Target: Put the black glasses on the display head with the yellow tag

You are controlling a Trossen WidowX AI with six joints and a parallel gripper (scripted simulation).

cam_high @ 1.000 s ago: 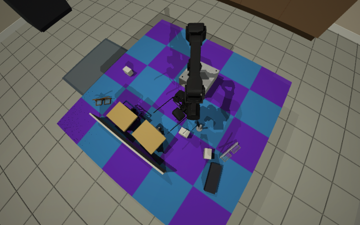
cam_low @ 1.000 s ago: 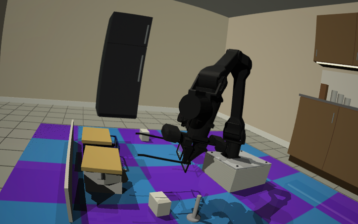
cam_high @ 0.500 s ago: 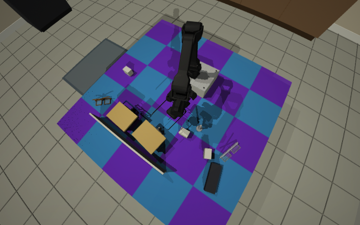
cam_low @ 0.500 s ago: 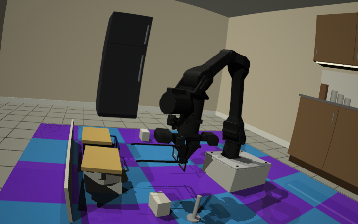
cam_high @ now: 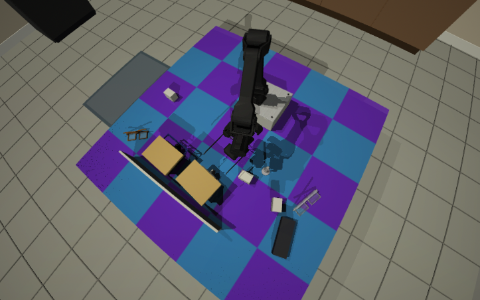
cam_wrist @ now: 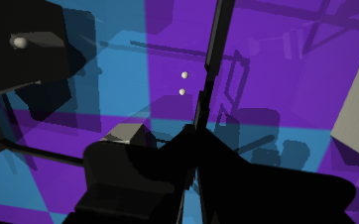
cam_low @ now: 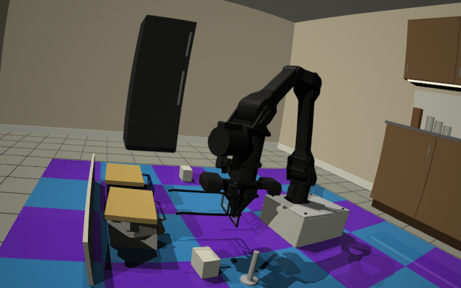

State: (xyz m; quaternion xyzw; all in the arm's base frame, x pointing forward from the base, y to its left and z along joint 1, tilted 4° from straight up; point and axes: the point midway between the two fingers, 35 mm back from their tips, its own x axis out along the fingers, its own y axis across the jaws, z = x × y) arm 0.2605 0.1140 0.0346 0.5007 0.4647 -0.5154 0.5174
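The black glasses [cam_high: 214, 144] [cam_low: 203, 213] [cam_wrist: 218, 40] hang from my gripper [cam_low: 234, 213] [cam_wrist: 194, 130], which is shut on their front frame. In the exterior view the temples stretch nearly level toward the heads, apart from them and above the mat. The nearer display head [cam_low: 132, 236] [cam_wrist: 21, 64] stands under a tan board [cam_high: 198, 182] [cam_low: 131, 204]; its small round nose shows in the wrist view. The other head is mostly hidden under a second tan board [cam_high: 162, 154] [cam_low: 124, 173], with dark blue glasses at its front. No yellow tag shows, so I cannot tell which head bears it.
An upright panel [cam_high: 168, 191] [cam_low: 88, 200] stands behind the heads. White blocks [cam_high: 245, 176] [cam_low: 205, 262], a small post [cam_high: 265, 170] [cam_low: 252, 266], a black case [cam_high: 283, 237], clear glasses [cam_high: 306, 203] and orange-brown glasses [cam_high: 137, 131] are on the checkered mat.
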